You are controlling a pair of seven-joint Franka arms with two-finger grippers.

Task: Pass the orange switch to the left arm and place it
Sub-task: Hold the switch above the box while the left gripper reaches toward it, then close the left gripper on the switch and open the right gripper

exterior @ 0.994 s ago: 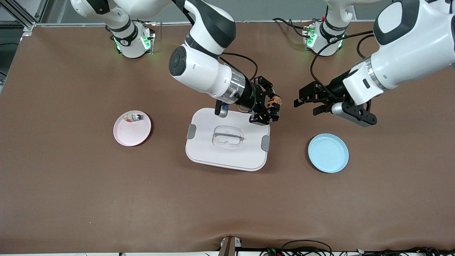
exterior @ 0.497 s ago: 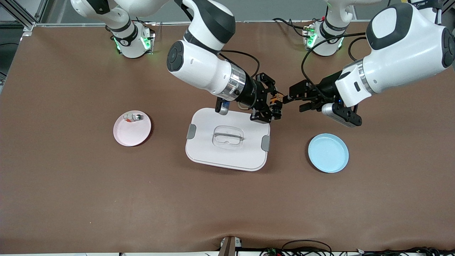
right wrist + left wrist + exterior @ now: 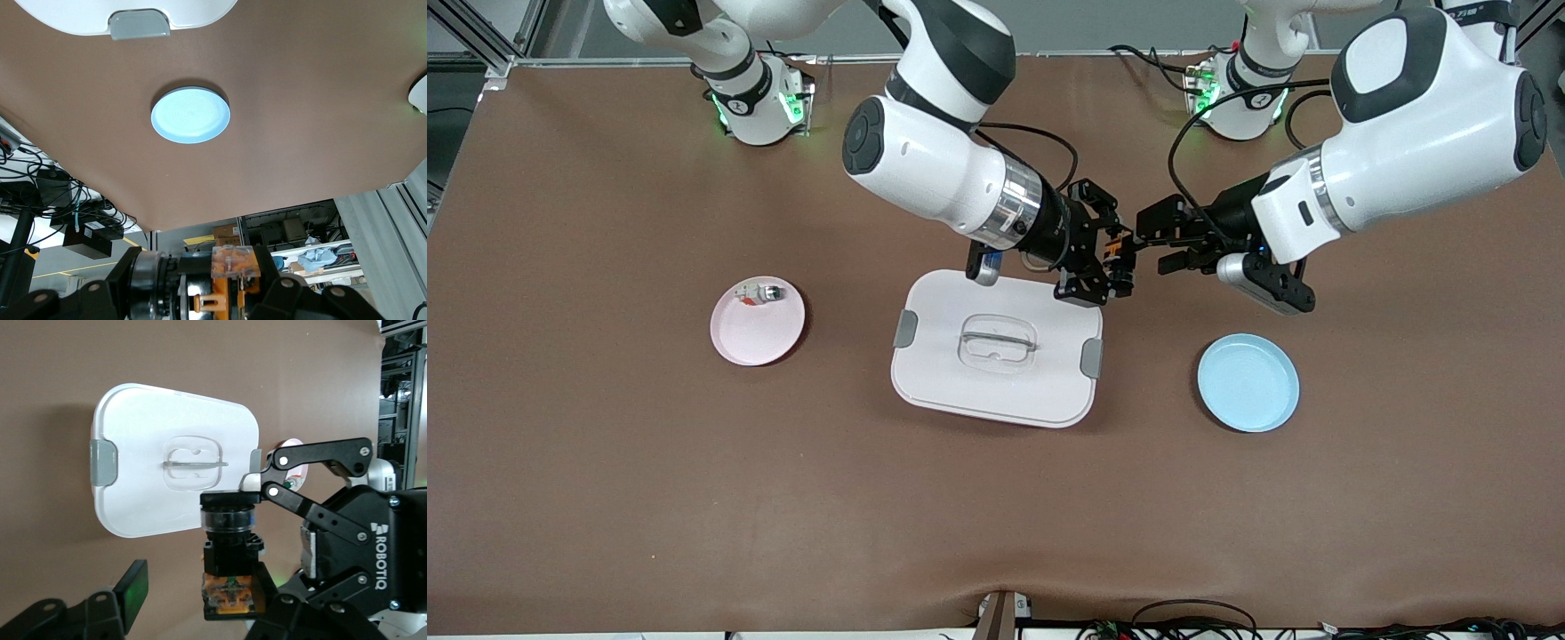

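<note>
My right gripper (image 3: pixel 1104 267) is shut on the orange switch (image 3: pixel 1114 252) and holds it in the air over the corner of the white box (image 3: pixel 996 391) toward the left arm's end. The switch shows at the bottom of the right wrist view (image 3: pixel 227 280) between the jaws of the right gripper (image 3: pixel 200 290). My left gripper (image 3: pixel 1144 244) is open and meets it end-on. In the left wrist view the switch (image 3: pixel 230 587) sits between the spread fingers of the left gripper (image 3: pixel 197 593), close against one finger, with a gap to the green-lit pad (image 3: pixel 133 590).
A blue plate (image 3: pixel 1248 383) lies toward the left arm's end, nearer the front camera than the grippers. A pink plate (image 3: pixel 756 333) toward the right arm's end holds a whitish switch (image 3: pixel 758 292). The box (image 3: pixel 147 487) lies under the right wrist.
My left gripper has moved in toward my right gripper, and its open fingers now straddle the switch. The right gripper has stayed nearly still, holding the switch.
</note>
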